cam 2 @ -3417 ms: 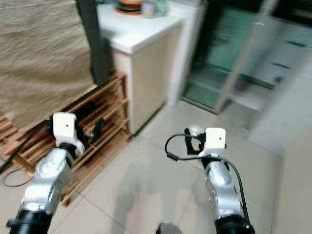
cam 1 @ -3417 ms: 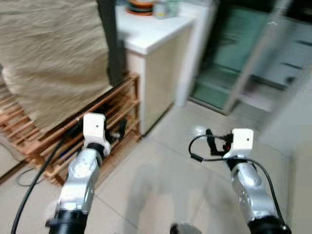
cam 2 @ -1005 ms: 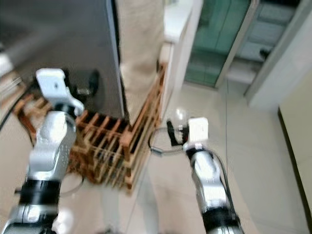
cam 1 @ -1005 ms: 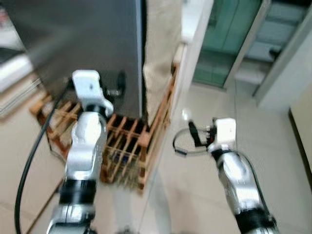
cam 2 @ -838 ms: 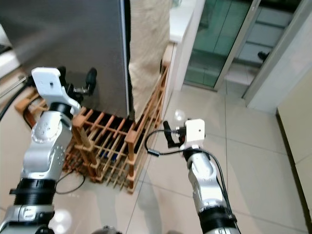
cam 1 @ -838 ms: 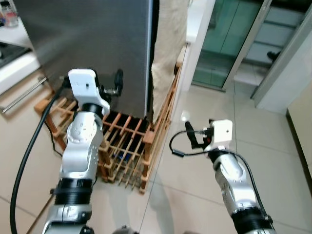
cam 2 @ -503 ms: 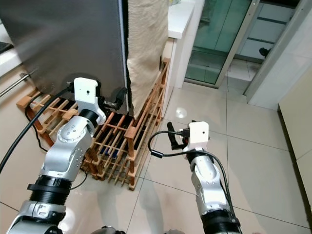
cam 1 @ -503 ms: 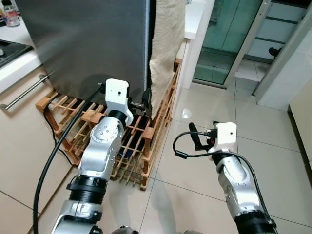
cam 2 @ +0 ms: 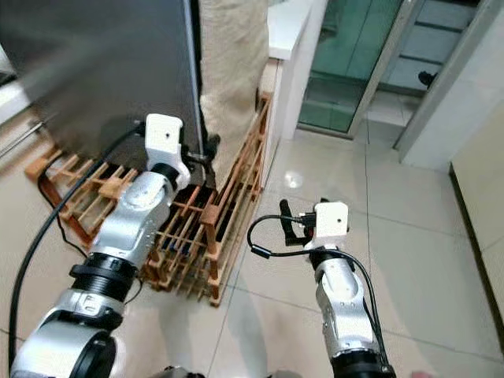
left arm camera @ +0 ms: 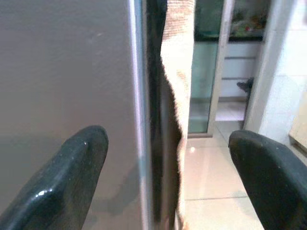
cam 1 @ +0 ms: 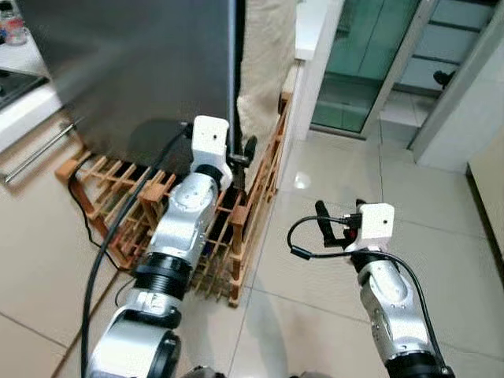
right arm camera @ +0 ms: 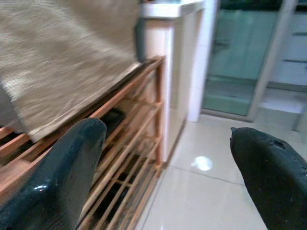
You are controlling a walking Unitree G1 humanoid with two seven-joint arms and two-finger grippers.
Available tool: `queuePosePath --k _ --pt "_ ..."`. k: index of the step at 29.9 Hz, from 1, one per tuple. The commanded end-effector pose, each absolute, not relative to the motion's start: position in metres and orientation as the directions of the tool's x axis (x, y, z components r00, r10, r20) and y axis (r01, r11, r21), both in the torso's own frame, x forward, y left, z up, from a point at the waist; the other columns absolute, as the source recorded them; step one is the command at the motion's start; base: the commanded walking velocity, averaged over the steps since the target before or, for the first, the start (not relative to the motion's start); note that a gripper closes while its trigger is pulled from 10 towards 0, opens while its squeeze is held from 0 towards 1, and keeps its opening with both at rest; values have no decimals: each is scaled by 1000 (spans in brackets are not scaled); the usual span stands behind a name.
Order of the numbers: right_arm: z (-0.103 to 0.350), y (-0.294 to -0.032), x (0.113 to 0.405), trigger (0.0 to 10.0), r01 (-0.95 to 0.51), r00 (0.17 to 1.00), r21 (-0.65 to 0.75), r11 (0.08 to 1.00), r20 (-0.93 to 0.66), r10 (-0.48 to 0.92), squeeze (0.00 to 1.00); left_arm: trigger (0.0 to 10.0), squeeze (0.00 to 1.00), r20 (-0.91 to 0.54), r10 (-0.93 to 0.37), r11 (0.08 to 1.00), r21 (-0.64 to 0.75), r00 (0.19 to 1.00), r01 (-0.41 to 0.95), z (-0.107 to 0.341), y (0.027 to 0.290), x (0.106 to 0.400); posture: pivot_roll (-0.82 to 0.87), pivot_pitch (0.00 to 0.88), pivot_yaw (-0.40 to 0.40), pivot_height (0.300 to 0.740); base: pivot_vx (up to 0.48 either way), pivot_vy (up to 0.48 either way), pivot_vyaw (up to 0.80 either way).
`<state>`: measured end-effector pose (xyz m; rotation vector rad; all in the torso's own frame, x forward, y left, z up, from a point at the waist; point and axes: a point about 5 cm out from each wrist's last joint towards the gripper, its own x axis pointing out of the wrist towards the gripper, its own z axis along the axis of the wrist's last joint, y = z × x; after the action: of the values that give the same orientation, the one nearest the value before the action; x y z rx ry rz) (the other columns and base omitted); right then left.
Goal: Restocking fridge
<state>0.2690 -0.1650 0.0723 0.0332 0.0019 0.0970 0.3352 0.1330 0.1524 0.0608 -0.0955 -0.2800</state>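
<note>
The fridge point(cam 1: 134, 71) is a tall grey steel body at the upper left, its door shut. My left gripper point(cam 1: 241, 156) is raised to the fridge's right front edge, low down. In the left wrist view its fingers point(left arm camera: 72, 177) are spread wide, open, with the steel face point(left arm camera: 62, 72) and the dark door gap between them, and nothing held. My right gripper point(cam 1: 335, 220) hovers over the tiled floor to the right, open and empty, its fingers point(right arm camera: 57, 172) far apart.
A beige cloth point(cam 1: 268, 63) hangs right beside the fridge. A wooden slatted rack point(cam 1: 236, 236) stands under and in front of it. A white counter point(cam 1: 311, 31) and green glass sliding doors point(cam 1: 362, 71) lie behind. A drawer handle point(cam 1: 39, 150) sticks out at the left.
The view has swung left from the counter and rack to the fridge. My left arm has risen and moved right, up to the fridge's edge. The right arm has moved a little way at the same height.
</note>
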Motion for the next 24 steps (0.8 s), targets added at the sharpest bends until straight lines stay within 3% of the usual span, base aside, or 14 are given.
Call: queuePosePath --k 1,3,5,6,7,11,15,16,18,24 --pt "83 -170 263 10000 -74 996 9 997 53 74 0 10000 0 58 -261 965 55 964 258 134 159 315 -172 0 50 740 0 0 0" --pt "88 -173 255 10000 -66 995 -2 998 79 66 0 10000 0 50 -248 968 51 968 245 128 169 306 -171 0 47 740 0 0 0" --pt "96 -181 239 10000 -29 993 6 1000 114 28 0 10000 0 57 -175 984 30 983 173 116 195 275 -161 0 29 740 0 0 0" --pt "96 -181 239 10000 -29 993 6 1000 114 28 0 10000 0 57 -175 984 30 983 173 116 195 275 -161 0 29 740 0 0 0" --pt "99 -187 226 10000 -8 993 6 1000 116 7 0 10000 0 48 -161 987 32 986 160 111 202 255 -152 0 17 740 0 0 0" --pt "98 -200 191 10000 -14 997 -73 997 76 19 0 10000 0 34 -246 968 67 969 244 109 216 202 -148 0 -19 740 0 0 0" --pt "79 -204 195 10000 -24 999 -96 995 20 26 0 10000 0 26 -237 966 112 971 233 107 207 210 -147 0 -5 740 0 0 0" --pt "77 -203 209 10000 -4 1000 -79 997 31 7 0 10000 0 71 -225 973 57 972 222 115 187 229 -151 0 2 740 300 -371 0" --pt "80 -200 222 10000 8 1000 -33 999 24 -7 0 10000 0 96 -186 982 -14 978 188 123 178 246 -153 0 5 740 323 -351 0" --pt "82 -195 231 10000 11 1000 15 1000 10 -11 0 10000 0 114 -145 985 -82 983 155 133 176 260 -151 0 22 740 375 -293 0"
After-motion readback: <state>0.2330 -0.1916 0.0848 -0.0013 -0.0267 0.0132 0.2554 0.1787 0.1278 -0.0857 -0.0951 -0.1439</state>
